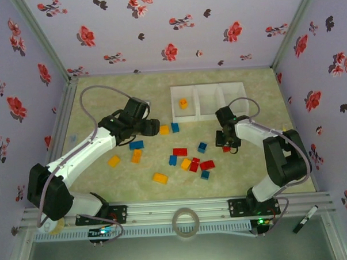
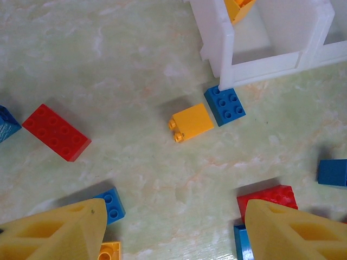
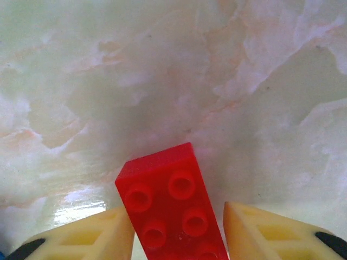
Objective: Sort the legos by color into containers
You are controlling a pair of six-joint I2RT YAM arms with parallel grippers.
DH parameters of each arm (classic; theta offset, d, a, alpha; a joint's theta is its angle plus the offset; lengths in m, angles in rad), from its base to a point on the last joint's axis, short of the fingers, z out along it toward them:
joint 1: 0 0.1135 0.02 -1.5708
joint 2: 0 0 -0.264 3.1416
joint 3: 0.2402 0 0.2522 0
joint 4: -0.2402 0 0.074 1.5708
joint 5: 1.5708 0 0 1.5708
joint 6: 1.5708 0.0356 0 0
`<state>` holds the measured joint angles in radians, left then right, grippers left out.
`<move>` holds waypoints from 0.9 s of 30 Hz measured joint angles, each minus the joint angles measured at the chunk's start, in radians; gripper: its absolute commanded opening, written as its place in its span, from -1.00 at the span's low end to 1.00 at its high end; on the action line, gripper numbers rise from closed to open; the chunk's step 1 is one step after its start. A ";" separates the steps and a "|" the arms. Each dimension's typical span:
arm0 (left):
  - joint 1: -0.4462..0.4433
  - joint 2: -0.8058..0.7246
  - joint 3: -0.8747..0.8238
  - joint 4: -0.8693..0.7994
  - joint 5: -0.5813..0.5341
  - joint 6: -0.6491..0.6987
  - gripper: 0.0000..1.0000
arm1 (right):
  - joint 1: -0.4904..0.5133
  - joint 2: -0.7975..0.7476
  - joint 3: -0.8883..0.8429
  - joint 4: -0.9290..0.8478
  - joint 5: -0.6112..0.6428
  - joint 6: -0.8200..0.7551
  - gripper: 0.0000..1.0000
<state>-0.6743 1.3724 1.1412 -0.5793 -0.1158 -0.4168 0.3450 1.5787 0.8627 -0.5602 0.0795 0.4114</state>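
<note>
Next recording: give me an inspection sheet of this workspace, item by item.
Surface: pale green marbled tabletop, no spills seen.
Job's things: red, blue and orange legos lie scattered between the arms; white three-compartment tray has one orange brick in its left compartment.
Clutter: tape roll and black marker at the near edge.
Grippers: left gripper is open above loose bricks, holding nothing; right gripper has a finger on either side of a red brick, grip not confirmed.
Cables: grey cable loops off the left arm, second cable off the right.
Surroundings: floral wall panels on three sides.
</note>
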 measured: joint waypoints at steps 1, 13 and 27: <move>0.000 -0.002 0.000 0.000 0.000 0.000 0.37 | 0.000 0.002 0.001 0.000 -0.002 0.000 -0.15; 0.000 -0.027 -0.023 -0.001 0.000 0.000 0.37 | 0.000 0.000 0.010 -0.016 -0.006 0.000 -0.36; 0.000 -0.042 -0.025 -0.001 -0.001 -0.007 0.37 | -0.040 -0.048 0.135 -0.068 -0.006 -0.028 -0.42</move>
<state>-0.6743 1.3304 1.1160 -0.5800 -0.1165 -0.4236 0.3054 1.5307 0.9977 -0.6285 0.0734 0.3832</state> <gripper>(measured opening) 0.686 0.306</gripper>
